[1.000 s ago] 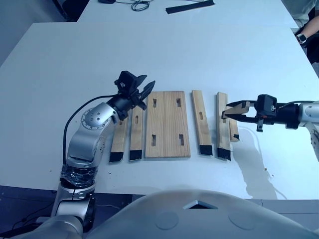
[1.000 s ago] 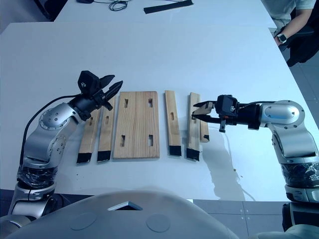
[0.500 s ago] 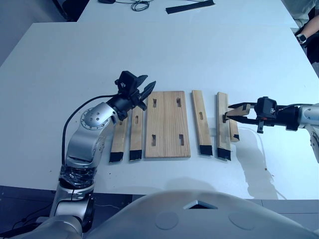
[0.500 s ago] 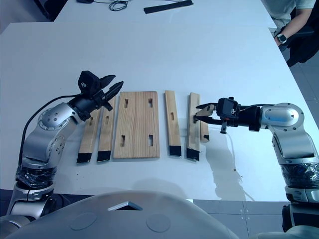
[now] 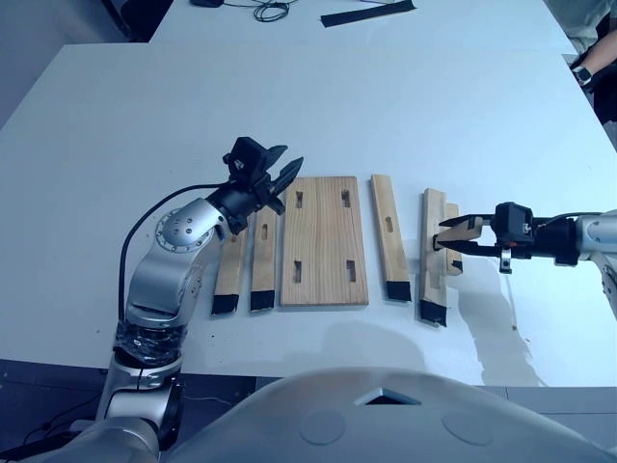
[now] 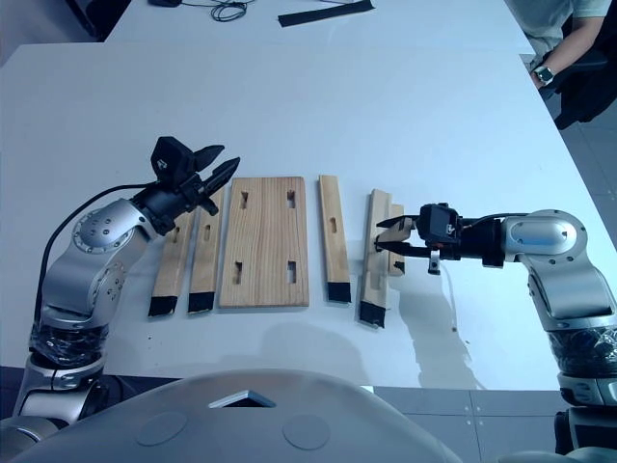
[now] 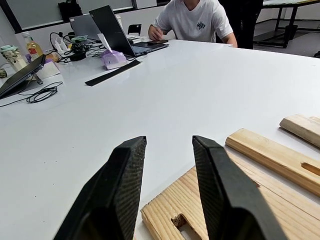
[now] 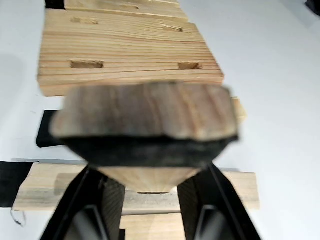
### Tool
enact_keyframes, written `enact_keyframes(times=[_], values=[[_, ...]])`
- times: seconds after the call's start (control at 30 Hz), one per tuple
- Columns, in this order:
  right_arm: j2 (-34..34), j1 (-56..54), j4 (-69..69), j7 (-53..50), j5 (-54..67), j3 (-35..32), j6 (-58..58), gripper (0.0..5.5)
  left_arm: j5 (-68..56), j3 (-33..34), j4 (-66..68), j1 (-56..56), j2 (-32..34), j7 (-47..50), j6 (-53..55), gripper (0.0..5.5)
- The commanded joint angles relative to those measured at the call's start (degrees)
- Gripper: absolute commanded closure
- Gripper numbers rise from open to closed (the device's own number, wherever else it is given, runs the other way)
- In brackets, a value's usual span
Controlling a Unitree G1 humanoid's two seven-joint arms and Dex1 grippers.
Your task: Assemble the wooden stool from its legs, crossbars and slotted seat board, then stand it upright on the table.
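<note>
Right fingers [image 8: 200, 210] pinch crossbar [image 8: 145, 107] to 3 o'clock leg [image 5: 430, 280] for slotting.
Your left fingers [image 7: 117, 195] gape, parked at seat board's [image 5: 324, 241] 10 o'clock.

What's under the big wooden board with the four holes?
The seat board lies flat on the white table, which shows all around it. Anything directly beneath is covered by the board.

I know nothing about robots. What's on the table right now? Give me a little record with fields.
Surface: white table
Centre: seat board, flat, four slots
Left of board: pair of legs, lying flat
Right of board: third leg flat; rightmost leg tilted, short piece beside it
Left gripper: open, empty, above the board's far left corner
Right gripper: shut on rightmost leg
</note>
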Motion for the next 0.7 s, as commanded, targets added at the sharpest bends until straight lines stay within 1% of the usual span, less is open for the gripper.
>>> enact_keyframes(times=[0.03, 0.17, 0.3, 0.5, 0.7], values=[[1.18, -4.46, 5.56, 2.05, -1.21, 5.18, 6.22, 4.20, 0.52, -1.17, -0.37, -0.10, 0.10, -0.31, 1.19, 3.80], [3.49, -8.18, 12.45, 2.11, -4.90, 9.39, 4.21, 4.20, 0.43, -1.72, 0.01, -0.88, 0.26, -0.94, 1.55, 3.80], [3.07, -5.96, 13.84, 2.02, -6.55, 11.68, 1.26, 4.20, 0.27, -1.84, 0.09, -1.25, 0.60, -1.53, 1.90, 3.80], [2.83, -4.96, 14.14, 1.27, -7.07, 13.20, -0.16, 4.20, 0.34, -2.17, 0.24, -1.60, 0.52, -1.94, 2.34, 3.80], [4.85, -8.24, 13.38, -1.10, -3.61, 11.92, 2.94, 4.20, 0.39, -2.68, 0.75, -2.40, 0.35, -2.39, 2.38, 3.80]])
